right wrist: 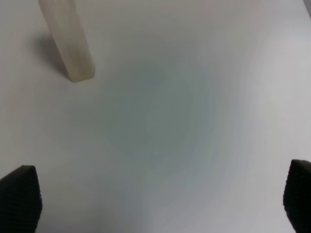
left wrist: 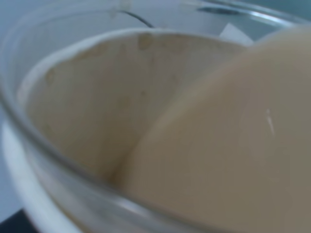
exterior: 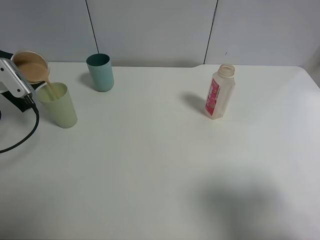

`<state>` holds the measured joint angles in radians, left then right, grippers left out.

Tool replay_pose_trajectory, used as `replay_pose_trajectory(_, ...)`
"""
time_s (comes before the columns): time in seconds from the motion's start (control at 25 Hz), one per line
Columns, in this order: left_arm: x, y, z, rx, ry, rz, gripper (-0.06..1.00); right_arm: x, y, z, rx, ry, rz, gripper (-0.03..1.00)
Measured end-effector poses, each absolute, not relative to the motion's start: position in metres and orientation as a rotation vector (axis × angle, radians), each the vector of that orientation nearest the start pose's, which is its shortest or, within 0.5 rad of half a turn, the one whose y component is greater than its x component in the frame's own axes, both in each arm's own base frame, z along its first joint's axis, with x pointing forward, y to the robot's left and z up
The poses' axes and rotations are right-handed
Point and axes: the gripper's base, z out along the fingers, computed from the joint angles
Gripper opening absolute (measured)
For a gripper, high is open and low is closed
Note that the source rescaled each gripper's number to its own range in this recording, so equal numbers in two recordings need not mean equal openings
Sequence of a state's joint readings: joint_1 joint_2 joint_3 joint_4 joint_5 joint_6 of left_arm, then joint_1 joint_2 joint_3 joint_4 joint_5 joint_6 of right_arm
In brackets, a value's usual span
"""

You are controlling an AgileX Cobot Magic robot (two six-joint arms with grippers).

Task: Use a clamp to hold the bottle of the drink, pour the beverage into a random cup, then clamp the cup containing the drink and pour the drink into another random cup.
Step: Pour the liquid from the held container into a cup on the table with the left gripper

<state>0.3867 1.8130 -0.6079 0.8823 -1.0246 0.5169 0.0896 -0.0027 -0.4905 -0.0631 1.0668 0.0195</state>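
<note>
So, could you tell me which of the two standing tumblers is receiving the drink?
The pale yellow-green tumbler, under the tilted cup; the teal tumbler stands apart.

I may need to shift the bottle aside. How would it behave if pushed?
The bottle looks empty and translucent, so it is probably light and slides easily. It is tall on a small base, so a high push would likely tip it. Its plastic walls may flex if squeezed.

- Milky opaque liquid (left wrist: 218, 145): pale peach-tan.
- Short clear plastic cup (left wrist: 63, 170): colourless, white band.
- Tapered plastic tumbler (exterior: 60, 107): plain pale yellow-green.
- Second plastic tumbler (exterior: 100, 74): plain teal-green.
- Squarish translucent plastic bottle (exterior: 222, 92): pink-red label.
- Flat tabletop (exterior: 160, 165): off-white.
</note>
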Motion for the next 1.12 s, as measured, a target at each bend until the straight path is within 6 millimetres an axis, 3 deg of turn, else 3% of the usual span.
replay_pose_trajectory(1.12, 0.3020, 0.0608, 0.1531, 1.073, 1.448, 0.460, 0.01, -0.0041, -0.0054, 0.2742, -0.069, 2.054, -0.008, 1.00)
